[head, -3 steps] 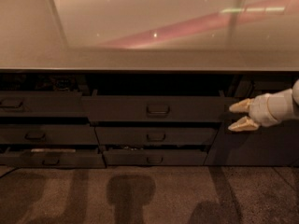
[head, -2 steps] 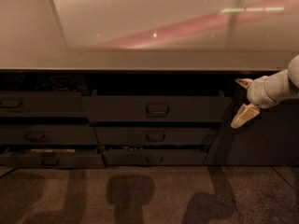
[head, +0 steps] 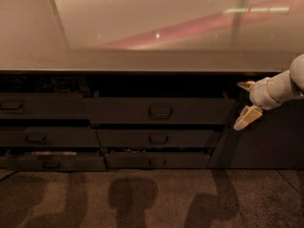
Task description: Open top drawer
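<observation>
Pale end effector [head: 244,102] hangs at the right side of the cabinet, just off the right end of the top drawer [head: 123,112]. Its two fingers are spread wide apart and grip nothing. The upper finger [head: 246,85] sits level with the dark gap under the tabletop [head: 142,61]. The lower finger [head: 247,117] slants down and to the left, its tip just beside the drawer front's lower right corner; whether it touches cannot be told. The white arm [head: 280,87] reaches in from the right edge of the view.

The top drawer is the wide dark front in the middle column, directly beneath the tabletop, with a small rounded handle [head: 160,111] at its centre. It appears to stand a little forward of the fronts around it, with a black gap along its top edge. Below it are two narrower dark fronts, the middle drawer [head: 158,138] and the bottom drawer [head: 156,161], each with the same kind of handle. To the left is another column of dark drawers [head: 38,106]. Soft shadows fall on the speckled floor [head: 57,203] in front of the cabinet.
</observation>
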